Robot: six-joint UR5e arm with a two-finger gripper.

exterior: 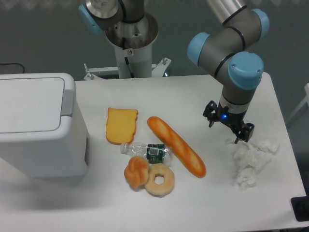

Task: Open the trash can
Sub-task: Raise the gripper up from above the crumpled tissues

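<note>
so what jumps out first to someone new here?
The big white trash can at the table's left edge, lid down. Then the arm's pincer, open and empty, hovering at the right above crumpled tissue. Between them lies play food, mainly a long baguette.

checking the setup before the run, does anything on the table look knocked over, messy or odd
Two things stand out. A clear plastic water bottle with a dark green label lies on its side among the food, touching the bagel. A heap of crumpled white tissue sits loose near the table's right edge. The large white plastic trash can stands upright, lid shut.
</note>
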